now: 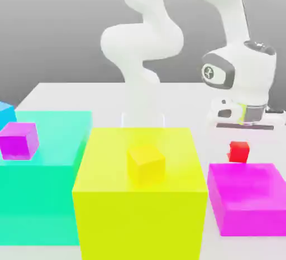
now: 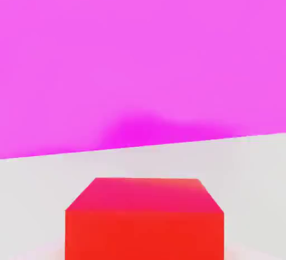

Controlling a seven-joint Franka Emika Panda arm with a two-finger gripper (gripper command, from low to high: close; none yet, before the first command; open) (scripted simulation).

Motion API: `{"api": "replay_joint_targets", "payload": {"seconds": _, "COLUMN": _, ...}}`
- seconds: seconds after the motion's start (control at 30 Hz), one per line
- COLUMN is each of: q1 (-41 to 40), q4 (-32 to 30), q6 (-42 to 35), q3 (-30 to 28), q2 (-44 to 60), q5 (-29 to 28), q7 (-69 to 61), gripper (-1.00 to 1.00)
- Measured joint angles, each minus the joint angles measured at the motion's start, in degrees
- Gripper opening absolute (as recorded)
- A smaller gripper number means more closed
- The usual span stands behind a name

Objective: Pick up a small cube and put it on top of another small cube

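Nearest me sits the small red cube (image 2: 144,220), against the magenta block (image 2: 139,58); my claw (image 1: 246,120) hangs above it, open and empty.

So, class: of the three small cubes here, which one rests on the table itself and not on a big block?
The small red cube. It sits on the white table; the small yellow cube and small magenta cube each sit atop big blocks.

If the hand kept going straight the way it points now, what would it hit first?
Probably the red cube, which sits right ahead in the hand view, with the magenta block behind it; depth is uncertain.
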Motion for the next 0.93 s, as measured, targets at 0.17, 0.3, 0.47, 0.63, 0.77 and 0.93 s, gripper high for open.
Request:
{"api": "replay_joint_targets", "payload": {"seconds": 0.17, "q1": -7.0, "q4": 8.82, "q6": -12.28, "q3": -5.08, "q2": -1.53, "q5": 0.1, "q7": -6.09, "gripper": -1.0}}
{"api": "replay_joint_targets", "payload": {"seconds": 0.3, "q1": -13.05, "q4": 16.39, "q6": -22.21, "q3": -8.71, "q2": -3.18, "q5": -0.18, "q7": -9.98, "gripper": -1.0}}
{"api": "replay_joint_targets", "payload": {"seconds": 0.47, "q1": -20.59, "q4": 25.75, "q6": -31.75, "q3": -14.7, "q2": -6.36, "q5": -2.8, "q7": -8.51, "gripper": -1.0}}
{"api": "replay_joint_targets", "payload": {"seconds": 0.63, "q1": -26.44, "q4": 31.72, "q6": -36.78, "q3": -19.43, "q2": -9.6, "q5": -5.84, "q7": -3.45, "gripper": -1.0}}
{"api": "replay_joint_targets", "payload": {"seconds": 0.77, "q1": -26.86, "q4": 27.36, "q6": -29.23, "q3": -19.15, "q2": -6.92, "q5": -6.7, "q7": -1.9, "gripper": 1.0}}
{"api": "replay_joint_targets", "payload": {"seconds": 0.93, "q1": -26.86, "q4": 27.36, "q6": -29.23, "q3": -19.15, "q2": -6.92, "q5": -6.69, "q7": -1.9, "gripper": 1.0}}
